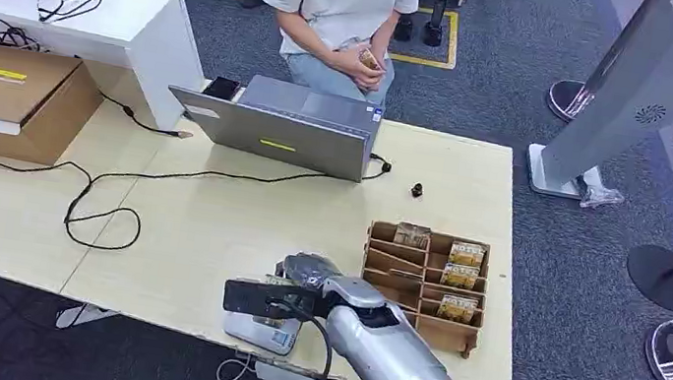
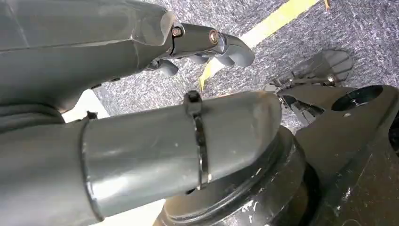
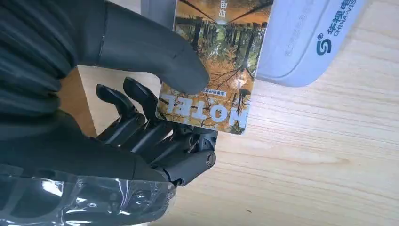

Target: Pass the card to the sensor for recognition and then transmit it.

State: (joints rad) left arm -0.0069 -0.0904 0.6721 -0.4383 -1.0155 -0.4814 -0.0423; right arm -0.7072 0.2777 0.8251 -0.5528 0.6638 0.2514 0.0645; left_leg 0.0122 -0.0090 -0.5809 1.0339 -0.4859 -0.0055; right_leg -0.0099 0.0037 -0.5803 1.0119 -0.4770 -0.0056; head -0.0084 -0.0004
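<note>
You are looking at a pale wooden table (image 1: 209, 222) on grey carpet, filling the centre of the head view. At upper centre an open laptop (image 1: 282, 128) stands on it, with a seated person (image 1: 338, 11) behind. A brown cardboard box (image 1: 17, 100) sits at left, and a black cable (image 1: 104, 192) loops across the tabletop.

The card (image 3: 214, 61) carries an autumn forest picture and the word "HOTEL". Your right hand (image 1: 304, 285), at lower centre of the head view, pinches it between thumb and fingers (image 3: 141, 127), one end lying over the white sensor (image 3: 306, 37) near the table's front edge.

At lower right, a brown divided organizer (image 1: 424, 282) holds similar cards (image 1: 461, 279) in its right-hand compartments.

Your left hand (image 2: 207, 44) hangs over the carpet, fingers extended with nothing in them.
</note>
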